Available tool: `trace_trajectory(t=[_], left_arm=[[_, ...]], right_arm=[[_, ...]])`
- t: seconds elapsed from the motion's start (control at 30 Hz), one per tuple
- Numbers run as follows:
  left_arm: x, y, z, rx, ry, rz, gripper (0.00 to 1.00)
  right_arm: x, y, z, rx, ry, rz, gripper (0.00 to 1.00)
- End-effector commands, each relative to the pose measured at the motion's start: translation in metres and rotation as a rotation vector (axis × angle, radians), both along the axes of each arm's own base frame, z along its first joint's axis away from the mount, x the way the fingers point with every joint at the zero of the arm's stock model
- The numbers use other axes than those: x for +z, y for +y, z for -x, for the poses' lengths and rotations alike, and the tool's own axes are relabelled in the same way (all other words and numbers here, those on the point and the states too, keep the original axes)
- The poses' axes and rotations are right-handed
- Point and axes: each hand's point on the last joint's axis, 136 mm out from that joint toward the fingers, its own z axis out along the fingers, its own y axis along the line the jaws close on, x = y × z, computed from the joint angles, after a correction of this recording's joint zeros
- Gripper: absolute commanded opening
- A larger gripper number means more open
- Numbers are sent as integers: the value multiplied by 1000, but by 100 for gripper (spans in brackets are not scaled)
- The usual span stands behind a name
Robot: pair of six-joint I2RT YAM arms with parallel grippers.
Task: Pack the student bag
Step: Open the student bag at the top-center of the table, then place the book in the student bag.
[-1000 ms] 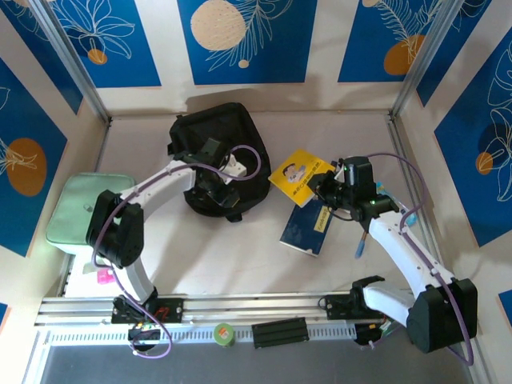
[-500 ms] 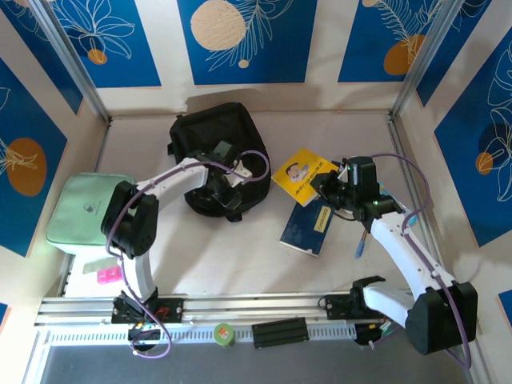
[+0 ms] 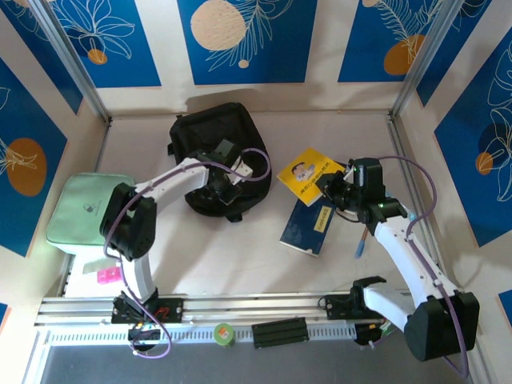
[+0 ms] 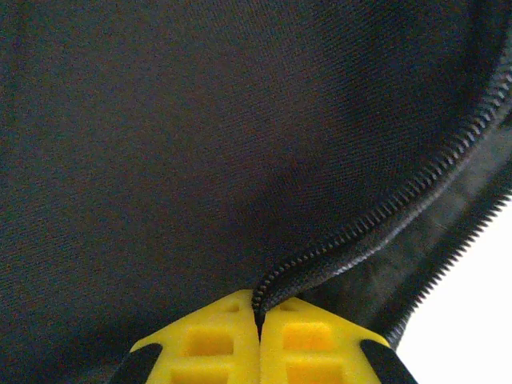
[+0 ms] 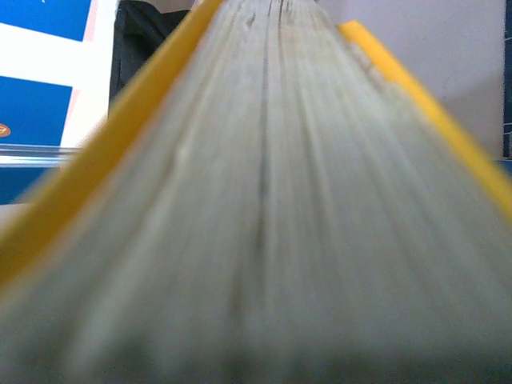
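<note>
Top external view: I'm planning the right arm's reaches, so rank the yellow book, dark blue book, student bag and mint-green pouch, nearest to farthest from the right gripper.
From the right gripper:
1. yellow book, in its grip.
2. dark blue book, just toward the bases.
3. student bag, centre-left.
4. mint-green pouch, far left edge.

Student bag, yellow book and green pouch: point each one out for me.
student bag point(image 3: 210, 128), top external view, upper fabric panel.
yellow book point(image 3: 302, 173), top external view, front cover.
green pouch point(image 3: 76, 210), top external view, top face.
</note>
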Motion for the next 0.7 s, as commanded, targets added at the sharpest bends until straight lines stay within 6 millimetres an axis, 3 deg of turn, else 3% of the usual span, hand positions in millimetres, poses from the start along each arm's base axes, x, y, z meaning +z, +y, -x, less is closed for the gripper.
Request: trace_trajectory(t=[0.0, 0.13, 0.3, 0.5, 0.67], left_arm=[[64, -9, -9, 33, -171, 131, 1], [113, -1, -18, 97, -335, 196, 1], [158, 4, -26, 161, -473, 284, 0], [179, -3, -27, 178, -537, 390, 0], [174, -7, -25, 167, -527, 417, 0]], right_arm=[[15, -9, 2, -21, -71, -4, 8], [20, -12, 5, -11, -93, -23, 8], [41, 16, 7, 132, -208, -119, 8], [55, 49, 14, 241, -277, -164, 8], [28, 59, 13, 211, -155, -184, 8]])
